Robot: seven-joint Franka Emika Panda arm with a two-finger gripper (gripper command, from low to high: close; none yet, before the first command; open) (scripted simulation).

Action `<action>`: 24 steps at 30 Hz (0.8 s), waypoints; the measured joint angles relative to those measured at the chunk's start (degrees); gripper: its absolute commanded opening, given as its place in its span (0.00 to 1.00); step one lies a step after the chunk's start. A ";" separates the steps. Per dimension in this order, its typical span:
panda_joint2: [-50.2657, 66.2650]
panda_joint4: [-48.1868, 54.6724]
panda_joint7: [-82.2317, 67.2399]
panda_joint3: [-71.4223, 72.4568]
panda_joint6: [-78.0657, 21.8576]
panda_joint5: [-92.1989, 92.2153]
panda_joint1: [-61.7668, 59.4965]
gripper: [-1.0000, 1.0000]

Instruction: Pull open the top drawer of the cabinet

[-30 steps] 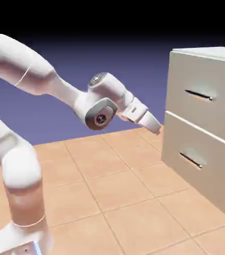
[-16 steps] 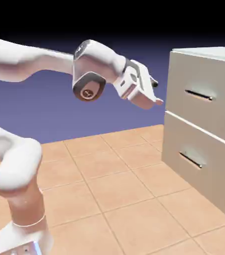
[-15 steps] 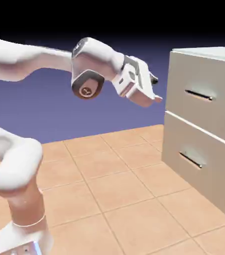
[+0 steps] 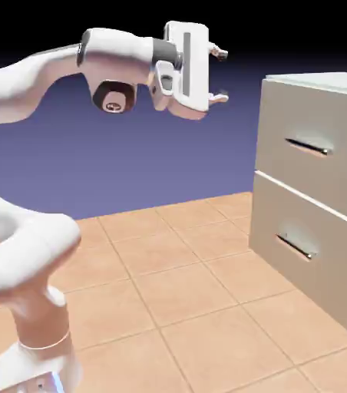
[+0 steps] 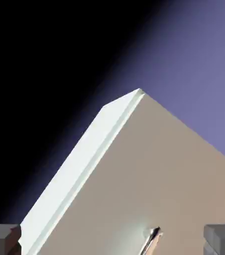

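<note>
One closed top drawer (image 4: 303, 173) lies ahead of the open hand (image 4: 219, 76).

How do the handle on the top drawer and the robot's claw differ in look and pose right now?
The handle is one thin dark bar, while the claw has two separate small fingers spread wide apart. The handle lies flat along the top drawer's front; the claw hangs in the air, reaching toward the cabinet. Neither is touching the other.

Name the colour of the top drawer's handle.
Mostly black or very dark, with a bright glint; the top drawer's handle shows best in the exterior view.
</note>
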 measured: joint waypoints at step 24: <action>-25.37 15.82 12.06 28.02 -13.22 59.80 -37.87 0.50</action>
